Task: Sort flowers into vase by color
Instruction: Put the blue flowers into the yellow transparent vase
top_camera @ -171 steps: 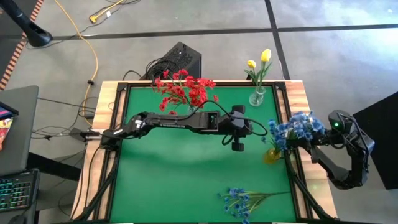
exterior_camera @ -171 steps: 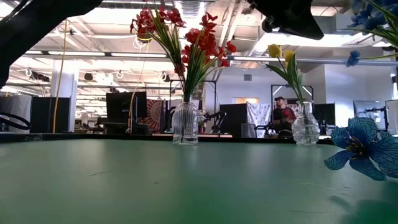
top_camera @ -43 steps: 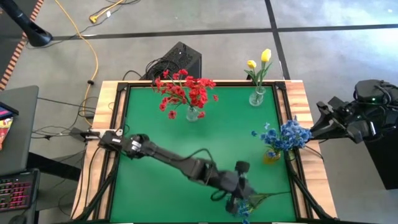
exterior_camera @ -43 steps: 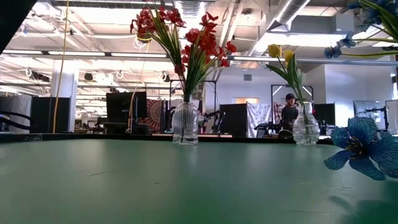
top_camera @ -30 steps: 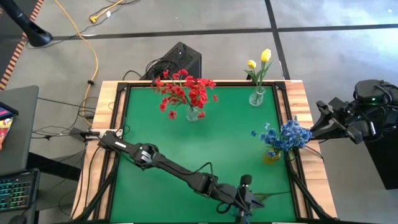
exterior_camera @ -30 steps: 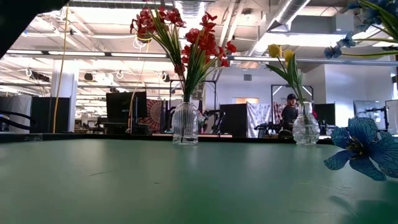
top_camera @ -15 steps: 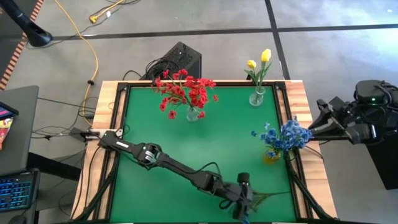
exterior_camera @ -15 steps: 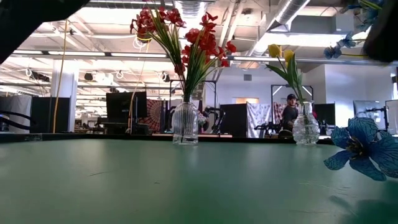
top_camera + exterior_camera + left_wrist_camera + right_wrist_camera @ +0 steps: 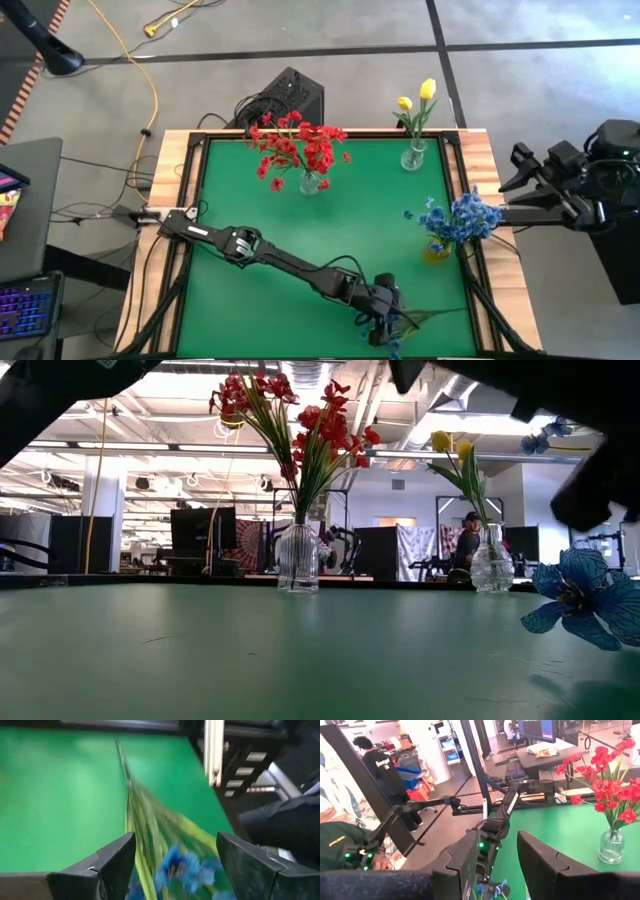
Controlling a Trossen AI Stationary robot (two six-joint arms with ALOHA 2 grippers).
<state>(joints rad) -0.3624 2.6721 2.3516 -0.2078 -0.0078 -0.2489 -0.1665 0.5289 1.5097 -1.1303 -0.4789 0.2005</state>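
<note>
A loose spray of blue flowers (image 9: pixel 412 318) lies on the green table (image 9: pixel 300 235) near its front right corner. My left gripper (image 9: pixel 383 328) hangs open just over the spray's blooms (image 9: pixel 176 868), one finger on either side, touching nothing that I can see. Red flowers (image 9: pixel 297 148) stand in a clear vase (image 9: pixel 298 560), yellow flowers (image 9: pixel 420 98) in another clear vase (image 9: pixel 413 156), and blue flowers (image 9: pixel 457 218) in a yellowish vase (image 9: pixel 437 250). My right gripper (image 9: pixel 512 170) is open and holds nothing, beyond the table's right edge.
A black box (image 9: pixel 290 95) with cables sits behind the table's far edge. Dark rails and wood strips (image 9: pixel 480 150) frame the green mat. The left arm (image 9: pixel 290 265) slants across the near half. People (image 9: pixel 385 767) are in the room beyond.
My left gripper has sunk toward the loose blue spray at the near right and tipped its fingers downward; its arm now shows at the top of the low view. My right gripper has lifted and turned a little beside the table's right edge.
</note>
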